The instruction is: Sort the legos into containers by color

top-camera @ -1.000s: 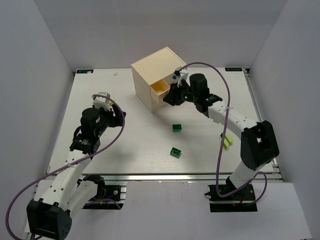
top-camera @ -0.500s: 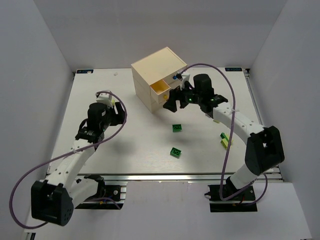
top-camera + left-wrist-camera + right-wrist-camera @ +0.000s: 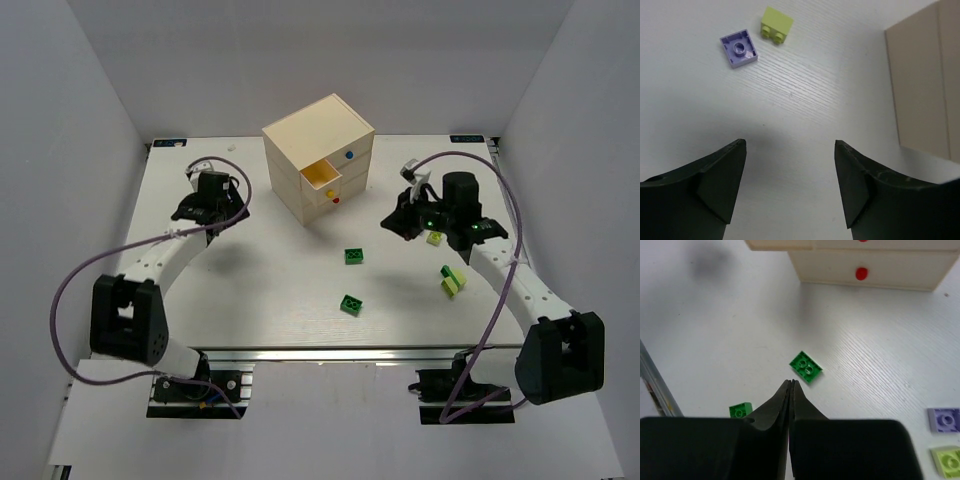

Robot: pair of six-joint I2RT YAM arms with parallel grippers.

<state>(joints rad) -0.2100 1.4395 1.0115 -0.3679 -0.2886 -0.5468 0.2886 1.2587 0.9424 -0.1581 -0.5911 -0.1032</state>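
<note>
The cream chest (image 3: 318, 140) stands at the back centre, its yellow-knob drawer (image 3: 320, 178) pulled out. Two green legos (image 3: 353, 257) (image 3: 351, 305) lie in front of it. My right gripper (image 3: 395, 220) is shut and empty, right of the chest. In the right wrist view its tips (image 3: 791, 385) hang above a green lego (image 3: 806, 367), with another green lego (image 3: 740, 411) lower left. My left gripper (image 3: 213, 212) is open left of the chest. The left wrist view shows its tips (image 3: 790, 185) apart, a purple lego (image 3: 739, 47) and a yellow-green lego (image 3: 776, 24) ahead.
A yellow-green lego (image 3: 435, 238) lies by the right gripper and another (image 3: 453, 282) nearer the front. A purple lego (image 3: 945, 420) and a yellow-green one (image 3: 949, 461) show at the right wrist view's right edge. Blue (image 3: 348, 155) and red (image 3: 335, 199) knobs mark shut drawers.
My right gripper has pulled back from the open drawer to the right and shut. The left arm has swung toward the back left of the table.
</note>
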